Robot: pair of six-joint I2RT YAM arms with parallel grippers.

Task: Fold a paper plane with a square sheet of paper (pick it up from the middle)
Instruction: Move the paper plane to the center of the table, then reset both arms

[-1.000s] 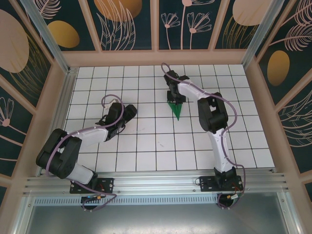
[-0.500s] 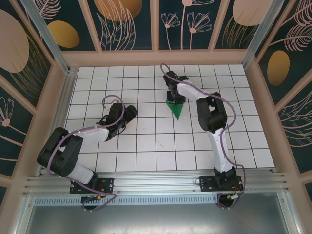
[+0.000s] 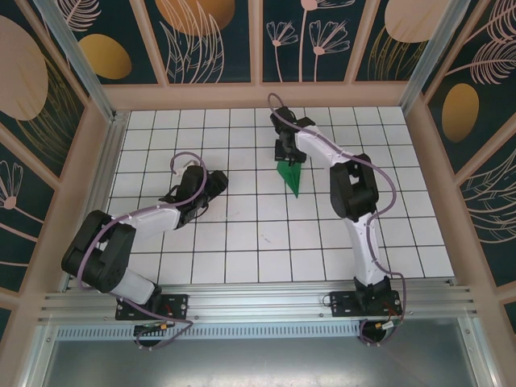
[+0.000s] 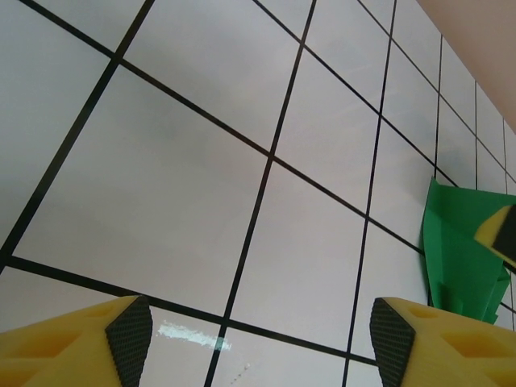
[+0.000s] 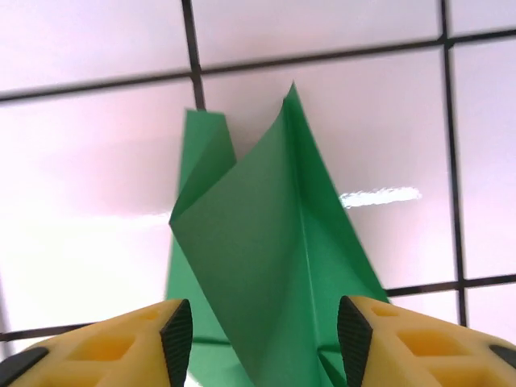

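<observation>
Top: paper plane (image 3: 292, 176) on bench (image 3: 266, 242), 12 o'clock of centre, nose toward 6; right gripper (image 3: 288, 153) over its tail; left gripper (image 3: 216, 184) well apart, at 9
Left wrist: jaws spread, nothing between; plane (image 4: 459, 258) at 3 o'clock
Right wrist: jaws spread either side of plane (image 5: 266, 242), flap standing up, unpinched. Risk: flap springs open, or lifting jaws snag and drag it

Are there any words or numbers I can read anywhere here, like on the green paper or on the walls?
No text: there is nothing to read in these pictures.
The green paper plane is plain, with creases but no writing.
The white table has black grid lines and no numbers.
The walls carry flower and leaf drawings, not letters.
</observation>
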